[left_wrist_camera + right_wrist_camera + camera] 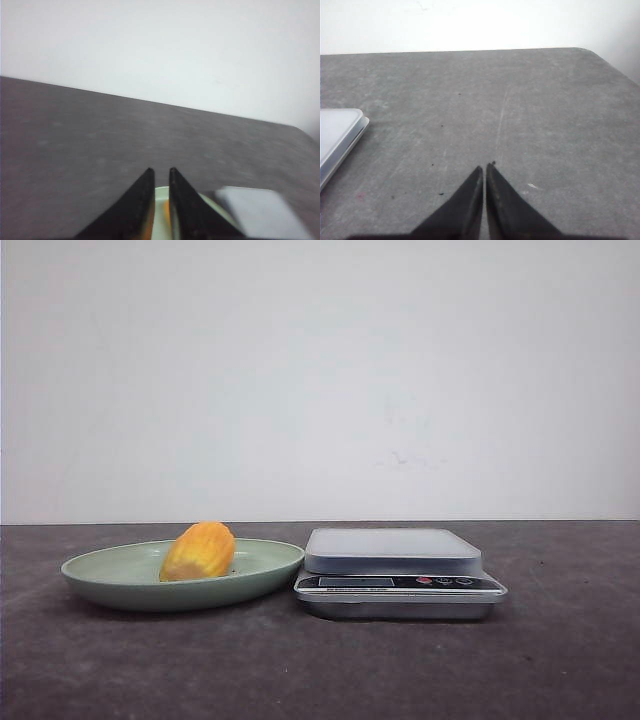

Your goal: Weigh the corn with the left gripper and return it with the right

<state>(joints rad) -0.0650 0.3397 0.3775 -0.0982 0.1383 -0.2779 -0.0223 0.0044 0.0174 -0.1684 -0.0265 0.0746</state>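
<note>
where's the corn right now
In the front view the corn lies in the green plate on the left side of the table, just left of the kitchen scale.

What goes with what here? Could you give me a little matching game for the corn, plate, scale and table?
Things:
1. corn
2. plate
3. scale
4. table

Descriptions:
A. pale green, shallow
B. dark grey, under everything
C. yellow-orange, lying on the plate
D. silver, nothing on its platform

Pairs: 1-C, 2-A, 3-D, 4-B
</note>
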